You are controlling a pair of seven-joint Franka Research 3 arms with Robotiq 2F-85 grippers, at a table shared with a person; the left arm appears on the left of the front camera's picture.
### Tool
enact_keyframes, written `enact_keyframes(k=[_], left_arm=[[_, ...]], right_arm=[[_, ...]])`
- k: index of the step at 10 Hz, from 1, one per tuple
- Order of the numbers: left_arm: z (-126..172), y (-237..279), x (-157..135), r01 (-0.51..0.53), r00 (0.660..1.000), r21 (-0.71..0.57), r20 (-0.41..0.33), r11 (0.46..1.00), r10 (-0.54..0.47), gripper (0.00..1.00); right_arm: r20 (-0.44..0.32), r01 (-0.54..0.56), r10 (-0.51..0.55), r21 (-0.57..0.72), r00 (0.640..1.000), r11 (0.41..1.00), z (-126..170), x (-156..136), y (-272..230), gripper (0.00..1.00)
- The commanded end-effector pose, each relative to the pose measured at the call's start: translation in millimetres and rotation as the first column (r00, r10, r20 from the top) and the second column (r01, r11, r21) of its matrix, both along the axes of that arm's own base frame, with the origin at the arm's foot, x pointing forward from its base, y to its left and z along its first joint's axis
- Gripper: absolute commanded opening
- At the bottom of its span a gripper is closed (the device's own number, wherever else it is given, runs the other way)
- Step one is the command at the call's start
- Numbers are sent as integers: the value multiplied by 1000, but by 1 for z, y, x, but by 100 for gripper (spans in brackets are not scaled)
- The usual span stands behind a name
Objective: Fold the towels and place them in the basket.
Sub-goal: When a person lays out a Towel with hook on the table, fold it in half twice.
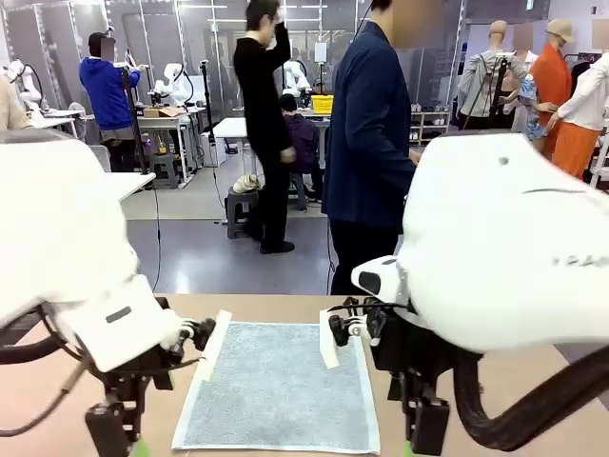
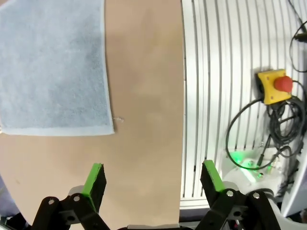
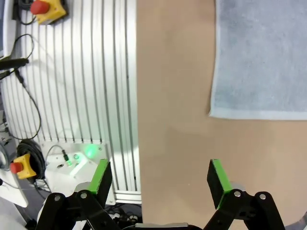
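Note:
A pale blue-grey towel [image 1: 281,386] lies flat and unfolded on the tan table, between the two arms. In the left wrist view the towel [image 2: 50,67] fills the upper left; in the right wrist view the towel [image 3: 264,57] fills the upper right. My left gripper [image 2: 152,181] hangs open above bare table near the towel's corner, nothing between its green pads. My right gripper [image 3: 160,178] is open too, over the table's near edge beside the towel's other corner. The left gripper [image 1: 114,433] and right gripper [image 1: 423,433] hang low at the picture's bottom. The basket is out of view.
A person in a dark blue jacket [image 1: 371,143] stands at the table's far side. The table edge [image 2: 183,96] borders a white ribbed surface carrying a yellow emergency-stop box [image 2: 274,85] and cables [image 2: 259,139]. Another stop box [image 3: 47,9] lies beyond the right side's edge.

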State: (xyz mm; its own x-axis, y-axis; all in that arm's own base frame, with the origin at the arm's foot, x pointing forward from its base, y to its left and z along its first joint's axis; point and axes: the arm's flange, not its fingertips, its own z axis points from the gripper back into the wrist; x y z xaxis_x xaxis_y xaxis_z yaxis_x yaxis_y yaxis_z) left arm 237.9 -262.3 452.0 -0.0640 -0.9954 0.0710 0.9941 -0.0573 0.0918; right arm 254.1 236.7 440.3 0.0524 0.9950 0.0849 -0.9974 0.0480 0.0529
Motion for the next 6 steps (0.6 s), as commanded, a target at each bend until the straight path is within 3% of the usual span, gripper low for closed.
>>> enact_keyframes(k=[1,4,6], left_arm=[[-41,10,-3,2,1000,31,11,1000,-2,100],[-79,18,12,14,1000,35,17,999,-15,100],[-89,27,18,29,999,21,24,999,-30,100]], right_arm=[[56,10,-9,-21,998,1000,-28,0,5,100],[89,-16,20,-48,996,999,-54,15,1,100],[46,-45,47,-34,998,998,-62,16,0,100]])
